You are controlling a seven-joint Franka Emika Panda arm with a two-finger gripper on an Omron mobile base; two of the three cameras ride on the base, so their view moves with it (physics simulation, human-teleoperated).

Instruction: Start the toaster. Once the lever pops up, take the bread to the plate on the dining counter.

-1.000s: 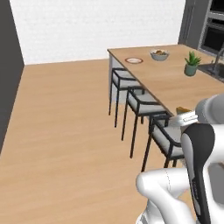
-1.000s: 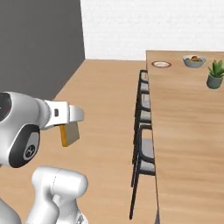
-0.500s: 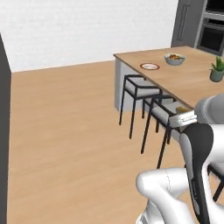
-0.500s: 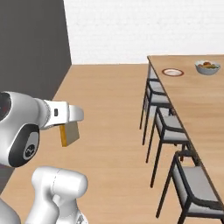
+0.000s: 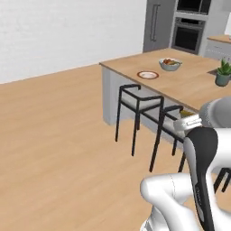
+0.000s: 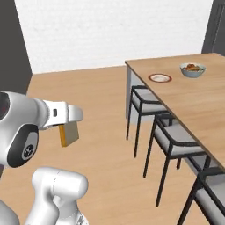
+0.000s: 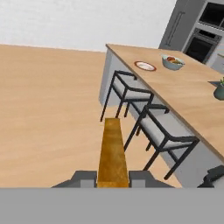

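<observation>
One slice of bread [image 7: 112, 151] stands edge-on between the two dark fingertips of the tool [image 7: 112, 176] in the hand view, clamped from both sides; in the right base view the same slice [image 6: 69, 134] hangs below the white hand, over the wooden floor and well apart from the counter [image 6: 197, 99]. One red-rimmed plate [image 5: 148, 75] lies flat near the far corner of the counter, with one grey-white bowl [image 5: 170, 64] of fruit just beside it, further along the top; the two do not touch. One potted plant [image 5: 223, 73] stands on the counter in the left base view, closer to the robot than the bowl. Along the counter's near side the black-framed stools [image 6: 147, 104] with grey seats line up: three can be counted in the right base view, while the hand view gives two clearly. The left base view takes in a tall grey cabinet with a built-in oven [image 5: 188, 25] behind the counter, of which the right base view shows only the cabinet's edge; the right base view also shows a dark wall panel [image 6: 13, 44] at the left and the white back wall.
</observation>
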